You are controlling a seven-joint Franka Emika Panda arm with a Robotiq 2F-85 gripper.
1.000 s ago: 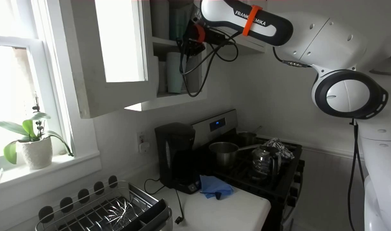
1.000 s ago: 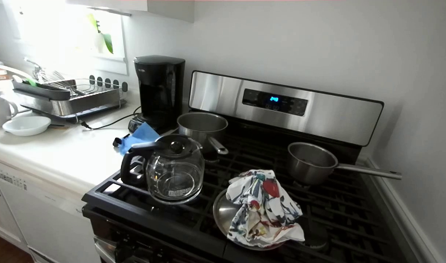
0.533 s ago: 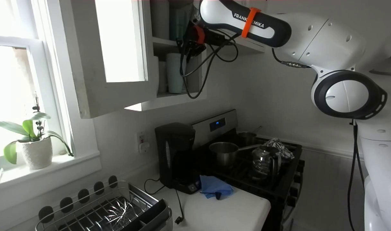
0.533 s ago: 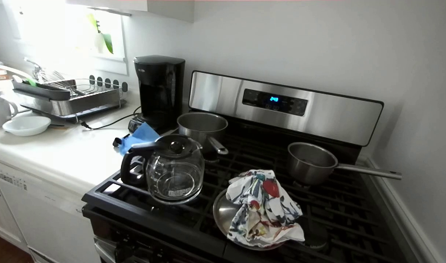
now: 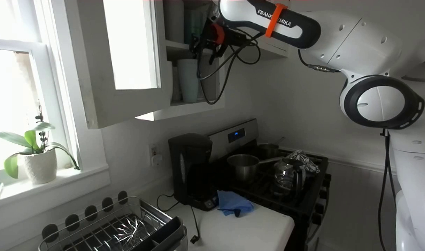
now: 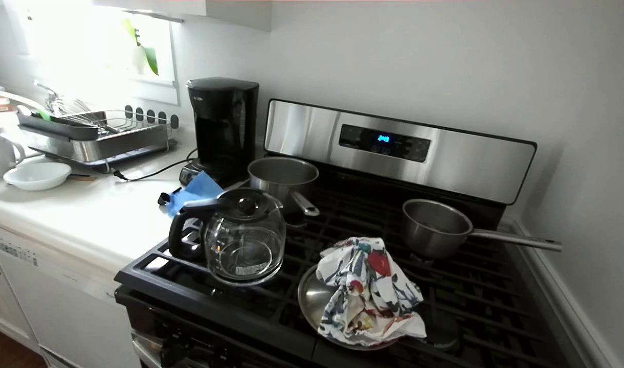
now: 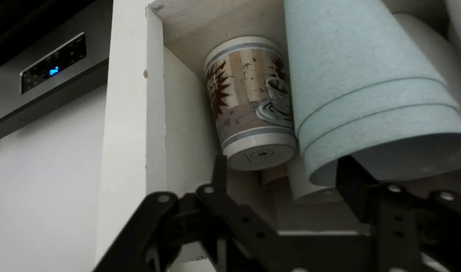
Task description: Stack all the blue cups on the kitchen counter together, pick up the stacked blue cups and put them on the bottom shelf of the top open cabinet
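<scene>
The blue cups are nested in one stack, with three rim lines showing in the wrist view. In an exterior view the stack of blue cups stands upright on the bottom shelf of the top open cabinet. Just above it is my gripper, its fingers spread with nothing gripped. From the wrist, my gripper is open; its right fingertip overlaps the mouth of the top cup, and I cannot tell if it touches. No blue cup shows on the kitchen counter.
A patterned mug sits close beside the stack, near the cabinet's side wall. Above is the middle board; the cabinet door hangs open. Below are the coffee maker, blue cloth and stove.
My gripper's fingers have spread apart and let go of the stack. The hand has risen slightly, and the blue cups now sit slightly lower and further left in the exterior view.
</scene>
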